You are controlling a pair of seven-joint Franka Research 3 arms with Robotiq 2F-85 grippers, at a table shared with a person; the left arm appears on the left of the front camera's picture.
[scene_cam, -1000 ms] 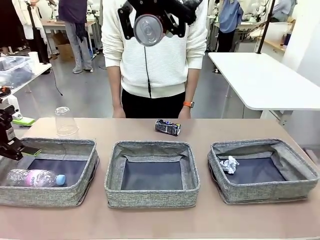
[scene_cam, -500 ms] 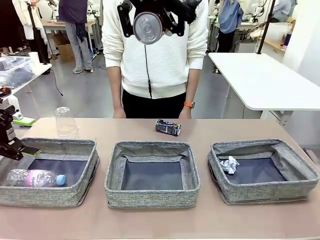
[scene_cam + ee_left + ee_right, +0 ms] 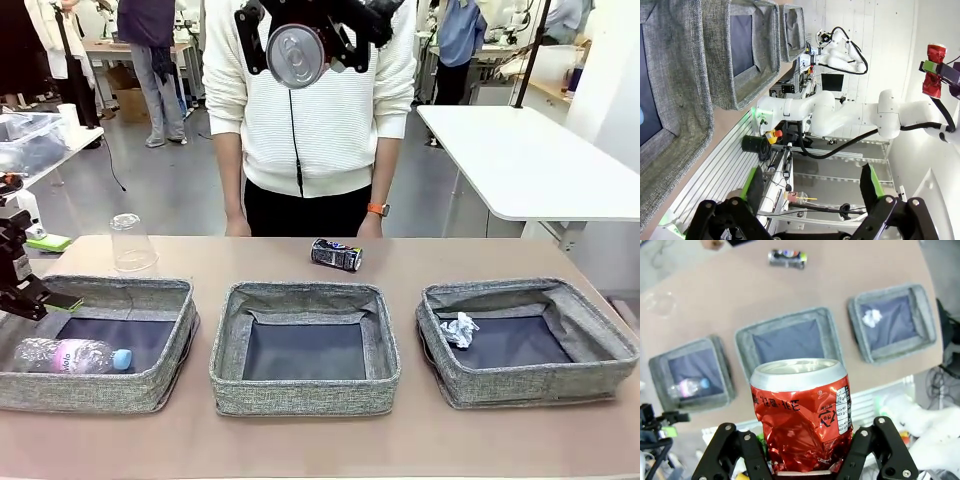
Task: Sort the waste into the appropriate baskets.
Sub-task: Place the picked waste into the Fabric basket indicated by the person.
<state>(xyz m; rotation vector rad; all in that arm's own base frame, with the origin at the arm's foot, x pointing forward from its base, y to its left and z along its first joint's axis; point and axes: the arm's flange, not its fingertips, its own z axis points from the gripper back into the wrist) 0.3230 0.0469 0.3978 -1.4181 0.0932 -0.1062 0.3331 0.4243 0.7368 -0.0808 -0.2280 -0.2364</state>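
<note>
High above the table's near side, my right gripper (image 3: 298, 35) is shut on the crushed red can (image 3: 296, 56), whose silver end faces the front camera. In the right wrist view the red can (image 3: 802, 412) hangs above the middle basket (image 3: 745, 342). Three grey baskets stand in a row: left (image 3: 90, 392), middle (image 3: 300, 392), right (image 3: 530, 385). The clear bottle (image 3: 68, 355) lies in the left one and the paper wad (image 3: 459, 329) in the right one. A dark printed can (image 3: 335, 254) and an upturned clear cup (image 3: 131, 243) stand on the table behind them. My left gripper (image 3: 35, 298) is open beside the left basket.
A person in a white sweater (image 3: 310, 120) stands at the far edge, hands near the table. A white table (image 3: 530, 160) stands at the back right. Bare tabletop runs in front of the baskets.
My right gripper with the red can has held still. Nothing has moved.
</note>
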